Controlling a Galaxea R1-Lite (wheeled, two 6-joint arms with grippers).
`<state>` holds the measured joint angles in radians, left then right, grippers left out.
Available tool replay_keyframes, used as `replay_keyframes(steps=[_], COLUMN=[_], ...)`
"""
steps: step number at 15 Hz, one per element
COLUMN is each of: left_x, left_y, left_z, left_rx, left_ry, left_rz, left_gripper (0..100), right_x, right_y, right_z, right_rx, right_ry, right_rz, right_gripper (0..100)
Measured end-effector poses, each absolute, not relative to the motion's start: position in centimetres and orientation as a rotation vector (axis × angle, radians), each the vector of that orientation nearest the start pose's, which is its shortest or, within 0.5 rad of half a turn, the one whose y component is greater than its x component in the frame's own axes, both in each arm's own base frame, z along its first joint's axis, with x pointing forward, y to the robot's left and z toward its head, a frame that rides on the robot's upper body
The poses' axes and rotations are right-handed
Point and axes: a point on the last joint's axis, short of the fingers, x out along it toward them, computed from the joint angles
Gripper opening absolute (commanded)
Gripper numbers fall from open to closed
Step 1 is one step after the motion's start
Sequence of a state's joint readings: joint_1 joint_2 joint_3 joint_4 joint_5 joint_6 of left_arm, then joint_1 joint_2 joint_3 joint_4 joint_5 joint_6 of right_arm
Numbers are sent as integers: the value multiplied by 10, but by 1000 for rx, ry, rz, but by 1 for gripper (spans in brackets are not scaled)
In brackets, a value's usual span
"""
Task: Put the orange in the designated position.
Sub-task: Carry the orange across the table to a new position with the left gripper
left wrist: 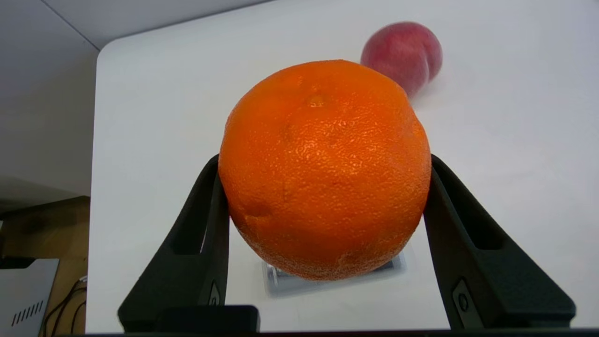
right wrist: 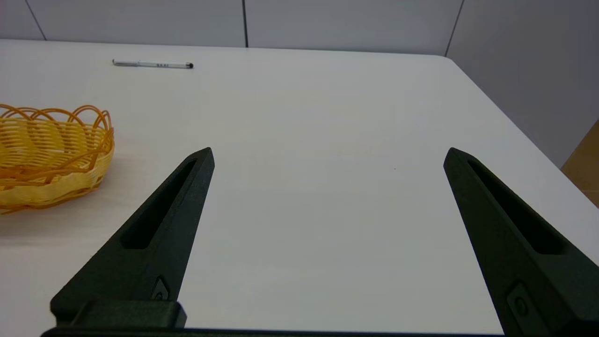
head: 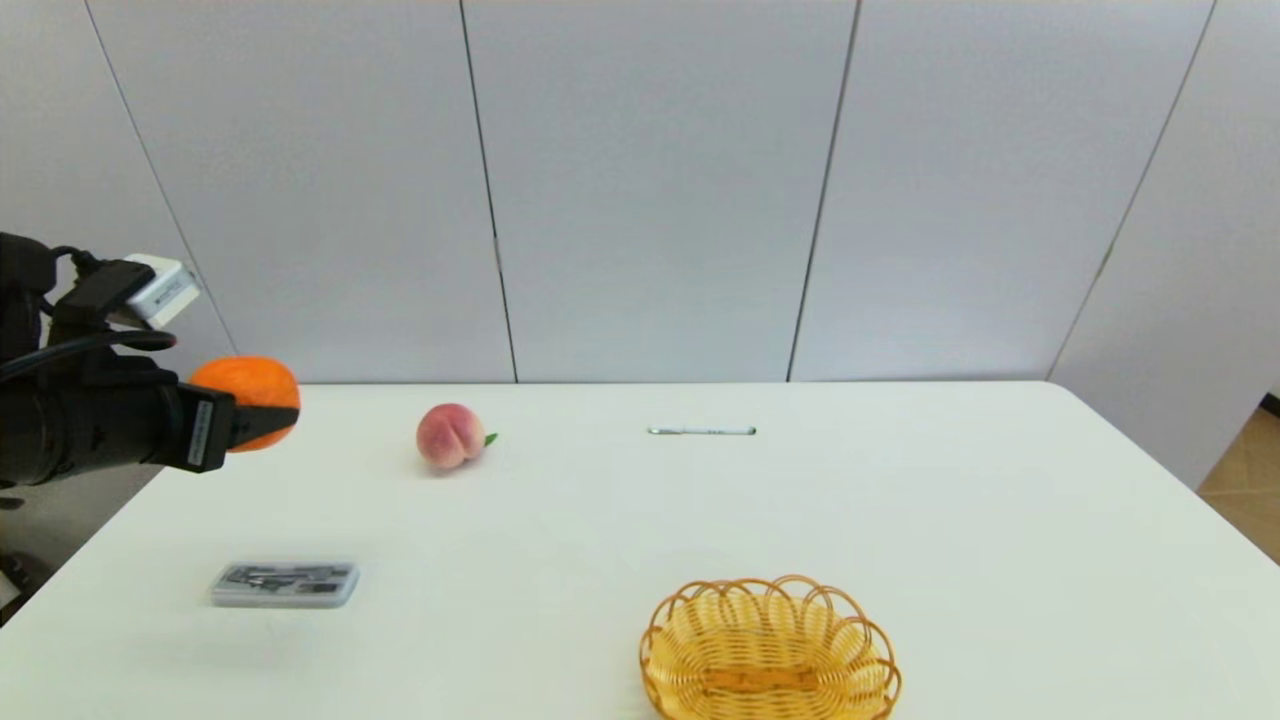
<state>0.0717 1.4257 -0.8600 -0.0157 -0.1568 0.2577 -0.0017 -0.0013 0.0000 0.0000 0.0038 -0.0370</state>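
The orange (head: pixel 248 385) is round, bright and dimpled, held in the air at the table's far left by my left gripper (head: pixel 262 415), which is shut on it. In the left wrist view the orange (left wrist: pixel 325 171) fills the middle, and both black fingers (left wrist: pixel 206 224) press its sides well above the tabletop. My right gripper (right wrist: pixel 327 159) is out of the head view; its own wrist view shows it open over bare white table with nothing between the fingers. The designated position carries no marker that I can see.
A pink peach (head: pixel 450 436) with a green leaf lies on the table right of the orange. A flat grey case (head: pixel 285 584) lies near left, a pen (head: pixel 701 431) at the back, and a yellow wicker basket (head: pixel 768 650) at the front edge.
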Motion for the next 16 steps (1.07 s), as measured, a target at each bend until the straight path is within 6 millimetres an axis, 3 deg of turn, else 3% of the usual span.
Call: replay_keyframes(steps=[5, 11, 16], left_x=[267, 287, 299], left_y=[15, 14, -2], left_z=[202, 187, 175], left_rx=[188, 183, 180], left_ry=[543, 588, 607], left_rz=[-156, -175, -228], left_gripper=[0, 0, 0], right_x=[-23, -23, -23], right_y=[0, 0, 0], right_z=[75, 75, 75], right_rx=[-38, -38, -37], right_ry=[-1, -1, -1], right_rz=[3, 3, 2], right_gripper=[100, 100, 100])
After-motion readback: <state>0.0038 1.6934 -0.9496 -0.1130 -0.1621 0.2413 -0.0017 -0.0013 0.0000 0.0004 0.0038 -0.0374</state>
